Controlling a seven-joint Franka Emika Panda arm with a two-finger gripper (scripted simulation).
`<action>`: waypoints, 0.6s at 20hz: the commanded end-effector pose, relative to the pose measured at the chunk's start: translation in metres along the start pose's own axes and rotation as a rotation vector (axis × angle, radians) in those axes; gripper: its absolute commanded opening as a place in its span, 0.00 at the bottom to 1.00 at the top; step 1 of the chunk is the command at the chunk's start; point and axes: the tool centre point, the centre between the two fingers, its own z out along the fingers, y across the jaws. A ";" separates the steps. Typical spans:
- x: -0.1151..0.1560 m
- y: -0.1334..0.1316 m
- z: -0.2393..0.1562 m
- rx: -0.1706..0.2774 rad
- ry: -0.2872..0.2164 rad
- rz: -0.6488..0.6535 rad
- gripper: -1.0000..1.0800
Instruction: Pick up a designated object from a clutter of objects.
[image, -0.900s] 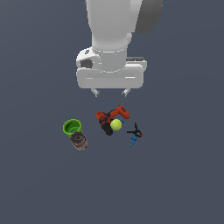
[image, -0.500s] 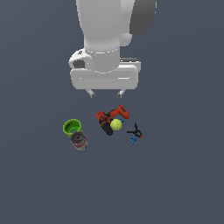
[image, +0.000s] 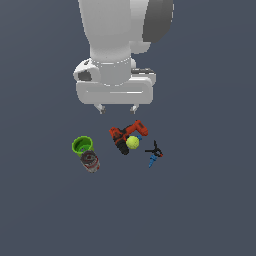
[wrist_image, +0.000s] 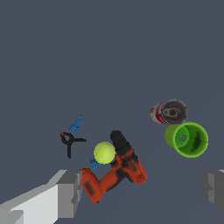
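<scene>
The can (image: 90, 161), with its grey, red and white label, lay on the tabletop (image: 210, 200) at about eight o'clock in the exterior view, pressed against the green cup (image: 82, 145) just above it. The wrist view showed the same pair side by side, the can's (wrist_image: 169, 112) metal end facing the camera and the cup's (wrist_image: 187, 138) mouth open toward it. Toward three o'clock from the can, a little apart, lay the red and black drill (image: 127, 136), with the yellow-green ball (image: 132, 142) resting against it and the small black and blue clamp (image: 154, 153) just beyond. None of these had moved over the last second. The tool (image: 117, 108) hung above the group, its fingers spread wide and holding nothing, and over that second it had shifted toward the exterior view's left, so that it now stood nearer the can's side of the group. It was still offset from the can and well above it. Judged from this, the arm was in the approach stage: further travel toward the can and a descent were needed before any grasp, and the touching cup left little room on that side.
</scene>
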 end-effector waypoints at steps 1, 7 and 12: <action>0.003 0.004 0.006 0.000 -0.002 0.002 0.96; 0.016 0.023 0.032 -0.003 -0.007 0.006 0.96; 0.030 0.049 0.067 -0.008 -0.014 0.012 0.96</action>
